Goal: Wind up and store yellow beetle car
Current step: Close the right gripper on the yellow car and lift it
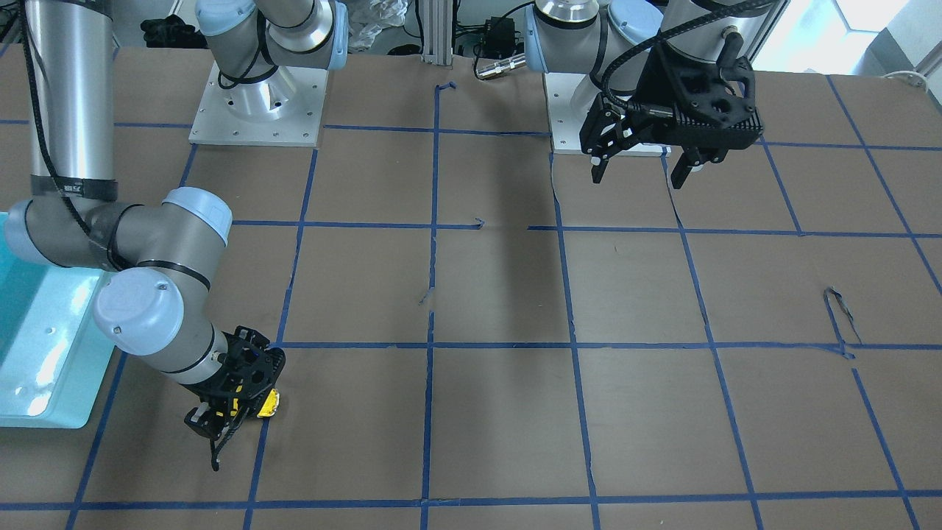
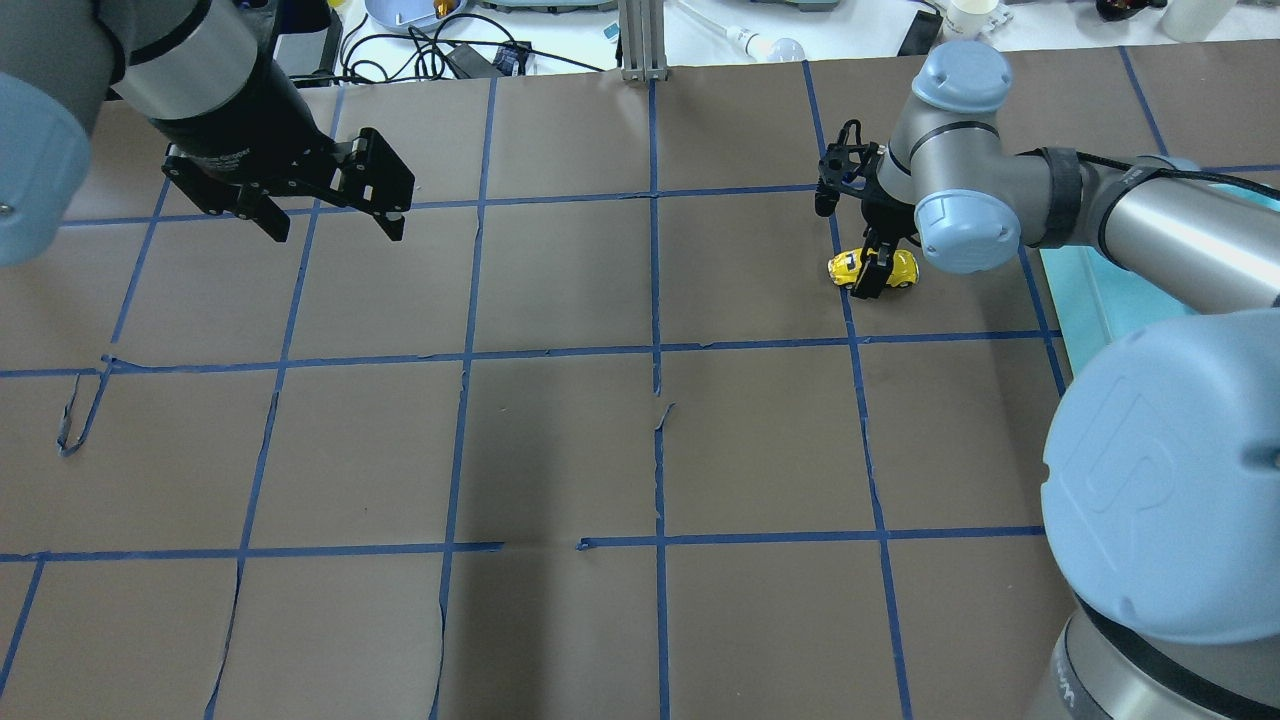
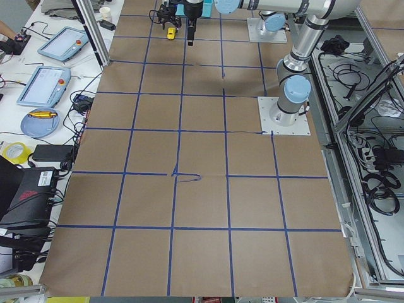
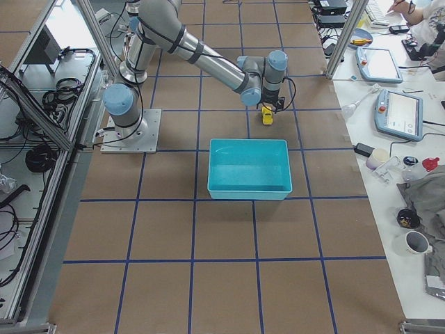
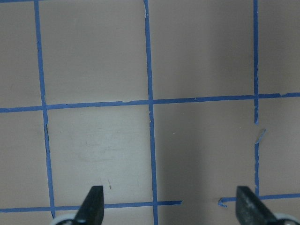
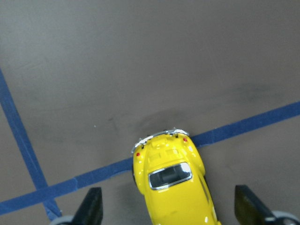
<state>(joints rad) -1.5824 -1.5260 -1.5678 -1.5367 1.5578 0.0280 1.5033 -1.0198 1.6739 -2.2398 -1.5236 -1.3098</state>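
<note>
While its fingers stand wide apart, the right tool (image 6: 169, 201) straddles the yellow beetle car (image 2: 900, 268) with a gap on each side. The car rests on the table (image 2: 560, 450) across a blue tape line (image 6: 243, 124), near a teal bin (image 4: 249, 143). Well apart, the left tool (image 2: 335, 230) hangs over the table, fingers spread, gripping nothing; brown table stretches between them.

A glossy yellow beetle car (image 6: 173, 192) stands upright on its wheels on the brown tabletop (image 6: 140, 56), lying across a blue tape line (image 6: 243, 125). Its chrome bumper, two small red lights and chrome-framed dark window show.
</note>
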